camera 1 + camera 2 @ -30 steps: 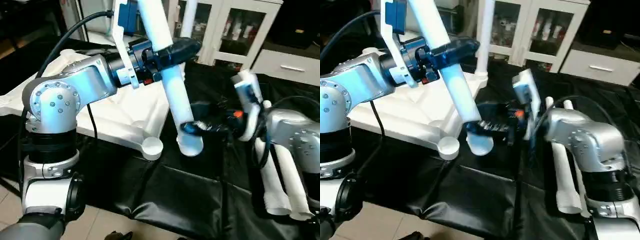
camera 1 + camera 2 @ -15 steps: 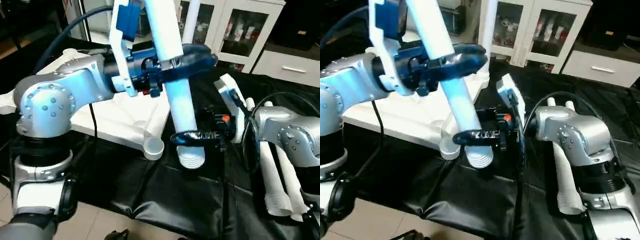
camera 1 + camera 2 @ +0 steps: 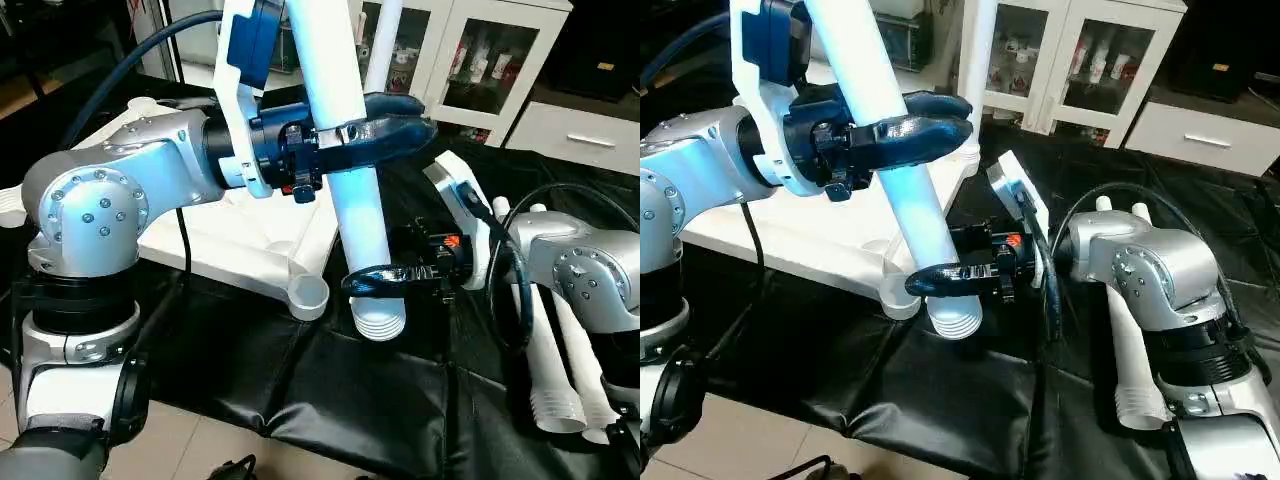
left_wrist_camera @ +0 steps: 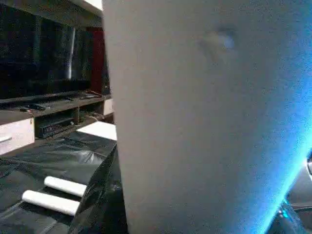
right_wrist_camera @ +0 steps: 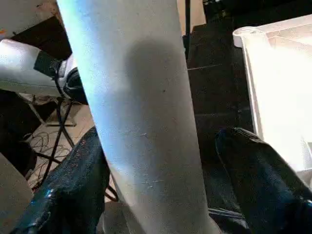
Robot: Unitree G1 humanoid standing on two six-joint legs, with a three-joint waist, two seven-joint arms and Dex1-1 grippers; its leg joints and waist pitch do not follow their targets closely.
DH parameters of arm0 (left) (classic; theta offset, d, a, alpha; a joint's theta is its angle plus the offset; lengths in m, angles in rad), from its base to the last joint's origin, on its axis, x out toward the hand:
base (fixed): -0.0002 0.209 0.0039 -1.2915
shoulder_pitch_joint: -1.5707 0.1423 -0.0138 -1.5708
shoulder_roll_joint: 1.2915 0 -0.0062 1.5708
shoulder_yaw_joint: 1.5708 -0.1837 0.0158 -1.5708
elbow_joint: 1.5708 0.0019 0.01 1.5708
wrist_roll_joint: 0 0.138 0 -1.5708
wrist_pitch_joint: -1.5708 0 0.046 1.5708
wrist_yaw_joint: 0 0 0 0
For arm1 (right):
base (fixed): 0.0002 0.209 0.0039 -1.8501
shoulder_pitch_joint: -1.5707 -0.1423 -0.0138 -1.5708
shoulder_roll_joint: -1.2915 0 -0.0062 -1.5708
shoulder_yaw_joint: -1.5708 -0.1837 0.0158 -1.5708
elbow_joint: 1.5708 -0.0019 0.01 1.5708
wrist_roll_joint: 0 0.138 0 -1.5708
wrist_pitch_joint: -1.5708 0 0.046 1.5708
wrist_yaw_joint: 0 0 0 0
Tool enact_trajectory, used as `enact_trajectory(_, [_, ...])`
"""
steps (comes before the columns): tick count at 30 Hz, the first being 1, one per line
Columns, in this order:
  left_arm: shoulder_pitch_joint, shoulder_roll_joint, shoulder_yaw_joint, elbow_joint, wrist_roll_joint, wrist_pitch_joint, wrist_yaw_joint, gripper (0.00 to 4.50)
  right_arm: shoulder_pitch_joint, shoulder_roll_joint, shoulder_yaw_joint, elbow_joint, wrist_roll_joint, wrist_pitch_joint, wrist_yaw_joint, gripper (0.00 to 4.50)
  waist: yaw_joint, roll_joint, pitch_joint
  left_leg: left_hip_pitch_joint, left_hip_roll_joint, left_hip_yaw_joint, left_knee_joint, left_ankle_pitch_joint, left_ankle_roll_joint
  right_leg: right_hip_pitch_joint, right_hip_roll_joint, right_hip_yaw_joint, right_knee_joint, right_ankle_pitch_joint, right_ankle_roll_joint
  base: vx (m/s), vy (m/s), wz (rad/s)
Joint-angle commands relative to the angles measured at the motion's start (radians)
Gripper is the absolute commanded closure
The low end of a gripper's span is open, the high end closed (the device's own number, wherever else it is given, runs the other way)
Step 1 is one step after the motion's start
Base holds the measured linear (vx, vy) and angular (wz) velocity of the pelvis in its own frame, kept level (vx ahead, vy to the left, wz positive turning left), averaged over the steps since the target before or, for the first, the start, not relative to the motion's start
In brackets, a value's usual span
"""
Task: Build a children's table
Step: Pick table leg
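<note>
Left wrist view: leg blocking almost everything beyond.

The upper end of the held leg is cut off by the top edge in both head views. The far side of the tabletop is hidden behind the left arm. Contents of the glass cabinet are too small to be identified. Contact between the right gripper's fingers and the leg cannot be judged.
</note>
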Motion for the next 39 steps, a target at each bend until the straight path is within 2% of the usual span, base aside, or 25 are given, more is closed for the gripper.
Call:
enact_trajectory(1, [0.001, 0.005, -0.018, -0.018, -0.005, 0.003, -0.019, 2.84, 0.001, -0.012, -0.011, 0.008, -0.003, 0.004, -0.003, 1.34, 0.003, 0.001, -0.075, -0.001, -0.012, 0.020, -0.062, -0.134, -0.012, 0.064, -0.044, 0.026, -0.059, -0.206, -0.194, 0.000, 0.000, 0.00])
enact_trajectory(8, [0.003, 0.010, -0.024, -0.015, -0.002, -0.006, -0.027, 2.84, 0.005, 0.000, -0.014, 0.009, -0.008, -0.007, -0.009, 1.97, 0.004, 0.003, -0.075, 0.000, -0.011, 0.018, -0.063, -0.138, -0.016, 0.063, -0.044, 0.025, -0.058, -0.206, -0.193, 0.000, 0.000, 0.00])
enact_trajectory(14, [0.011, 0.011, -0.027, -0.006, 0.020, -0.020, -0.008, 2.85, 0.002, 0.018, -0.030, 0.013, -0.010, -0.021, -0.033, 2.22, 0.003, 0.000, -0.075, -0.002, -0.012, 0.019, -0.062, -0.129, -0.014, 0.064, -0.043, 0.025, -0.057, -0.193, -0.196, 0.000, 0.000, 0.00])
enact_trajectory(15, [0.011, 0.007, -0.026, 0.002, 0.034, -0.027, 0.012, 2.85, 0.000, 0.024, -0.036, 0.015, -0.012, -0.024, -0.044, 2.29, 0.003, 0.000, -0.075, -0.001, -0.012, 0.019, -0.062, -0.130, -0.015, 0.064, -0.043, 0.025, -0.056, -0.197, -0.195, 0.000, 0.000, 0.00])
enact_trajectory(17, [0.005, -0.020, 0.001, 0.042, 0.042, -0.024, 0.083, 2.15, -0.006, 0.041, -0.053, 0.028, -0.028, -0.043, -0.086, 2.34, 0.002, 0.000, -0.076, -0.002, -0.013, 0.020, -0.061, -0.126, -0.018, 0.064, -0.043, 0.025, -0.055, -0.192, -0.195, 0.000, 0.000, 0.00])
enact_trajectory(21, [-0.006, -0.061, 0.059, 0.104, 0.050, -0.022, 0.199, 2.03, -0.020, 0.072, -0.077, 0.059, -0.056, -0.071, -0.158, 2.49, 0.001, 0.000, -0.076, -0.001, -0.014, 0.020, -0.060, -0.139, -0.025, 0.062, -0.043, 0.025, -0.059, -0.223, -0.185, 0.000, 0.000, 0.00])
enact_trajectory(23, [-0.008, -0.092, 0.089, 0.135, 0.119, -0.043, 0.341, 1.87, -0.035, 0.096, -0.097, 0.079, -0.075, -0.086, -0.219, 2.49, 0.000, -0.003, -0.076, -0.002, -0.014, 0.018, -0.060, -0.141, -0.027, 0.064, -0.043, 0.024, -0.061, -0.235, -0.170, 0.000, 0.000, 0.00])
enact_trajectory(24, [-0.008, -0.092, 0.089, 0.135, 0.119, -0.043, 0.341, 1.72, -0.035, 0.096, -0.097, 0.079, -0.075, -0.086, -0.219, 2.53, 0.001, -0.003, -0.076, -0.001, -0.014, 0.019, -0.059, -0.140, -0.024, 0.063, -0.043, 0.025, -0.062, -0.239, -0.166, 0.000, 0.000, 0.00])
enact_trajectory(25, [-0.009, -0.115, 0.105, 0.148, 0.152, -0.053, 0.422, 1.68, -0.039, 0.105, -0.101, 0.078, -0.096, -0.097, -0.257, 2.55, 0.002, -0.004, -0.077, -0.002, -0.014, 0.019, -0.060, -0.133, -0.024, 0.064, -0.043, 0.025, -0.061, -0.239, -0.161, 0.000, 0.000, 0.00])
enact_trajectory(28, [-0.007, -0.146, 0.128, 0.153, 0.157, -0.064, 0.488, 1.37, -0.040, 0.122, -0.102, 0.064, -0.106, -0.096, -0.295, 2.62, 0.003, -0.004, -0.078, -0.004, -0.015, 0.019, -0.059, -0.110, -0.024, 0.065, -0.042, 0.025, -0.057, -0.202, -0.167, 0.000, 0.000, 0.00])
enact_trajectory(32, [-0.009, -0.193, 0.159, 0.149, 0.150, -0.063, 0.584, 1.30, -0.041, 0.155, -0.084, 0.044, -0.155, -0.107, -0.382, 2.63, 0.003, -0.007, -0.080, -0.006, -0.016, 0.019, -0.057, -0.097, -0.019, 0.065, -0.042, 0.024, -0.055, -0.179, -0.177, 0.000, 0.000, 0.00])
enact_trajectory(38, [-0.006, -0.240, 0.180, 0.149, 0.138, -0.036, 0.652, 1.30, -0.036, 0.201, -0.076, 0.020, -0.169, -0.113, -0.447, 2.64, 0.004, -0.006, -0.078, -0.007, -0.016, 0.019, -0.058, -0.103, -0.019, 0.062, -0.043, 0.024, -0.060, -0.207, -0.158, 0.000, 0.000, 0.00])
enact_trajectory(39, [-0.005, -0.241, 0.180, 0.151, 0.136, -0.028, 0.654, 1.30, -0.036, 0.204, -0.072, 0.018, -0.177, -0.118, -0.455, 2.64, 0.004, -0.003, -0.079, -0.006, -0.016, 0.019, -0.058, -0.102, -0.019, 0.061, -0.042, 0.024, -0.059, -0.202, -0.155, 0.000, 0.000, 0.00])
